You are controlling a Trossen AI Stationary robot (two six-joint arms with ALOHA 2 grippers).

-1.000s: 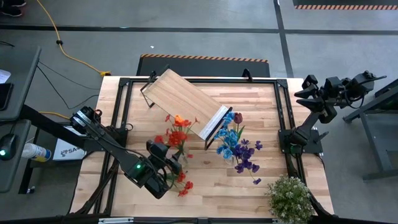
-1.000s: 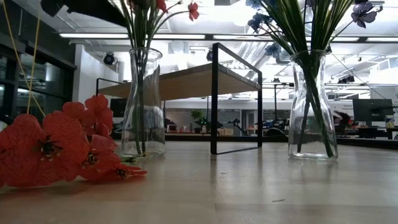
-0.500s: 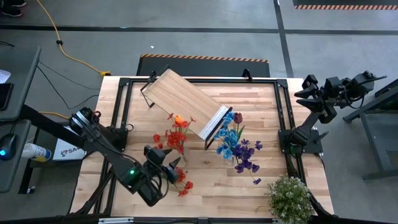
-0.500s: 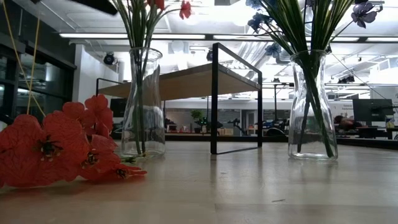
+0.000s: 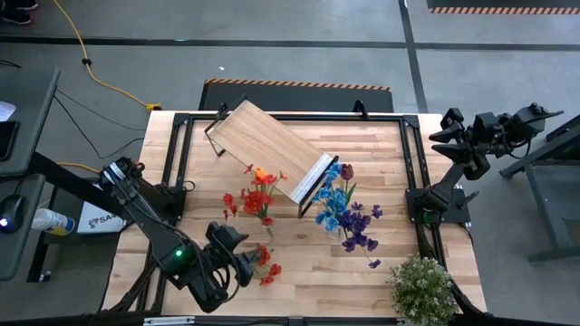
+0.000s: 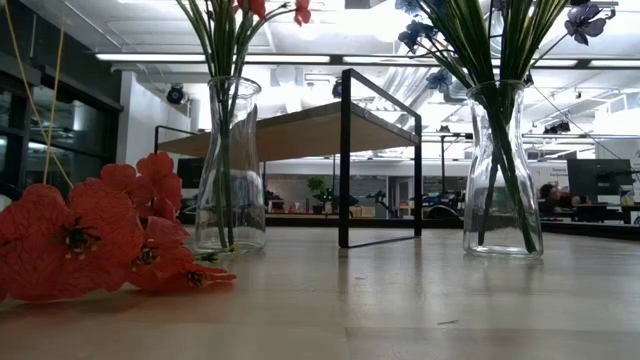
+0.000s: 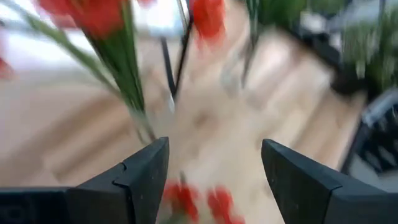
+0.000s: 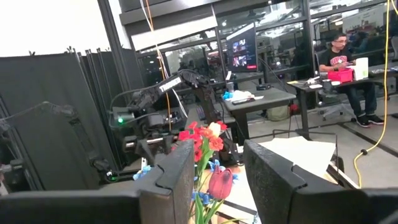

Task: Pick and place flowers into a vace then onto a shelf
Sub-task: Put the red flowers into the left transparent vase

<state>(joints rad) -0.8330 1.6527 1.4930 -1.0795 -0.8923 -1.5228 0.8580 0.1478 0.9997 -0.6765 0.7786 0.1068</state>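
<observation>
Red and orange flowers stand in a clear glass vase near the table's middle. Blue, purple and dark red flowers fill a second vase to its right. A few loose red flowers lie flat on the tabletop by the near edge, large in the low view. The wooden shelf stands on its black frame ends behind the vases. My left gripper is open beside the loose red flowers, which show blurred between its fingers. My right gripper waits mostly closed off the table's right side.
A bushy pale green-white plant sits at the near right corner. Black frame rails run along the table's left, far and right sides. Bare tabletop lies between the loose flowers and the plant. A person sits at a desk in the room.
My left gripper has drawn back from the red-flower vase toward the table's near edge and a little left, ending beside the loose red flowers. Its dark arm has left the top of the low view. The red heads in that vase have swayed slightly.
</observation>
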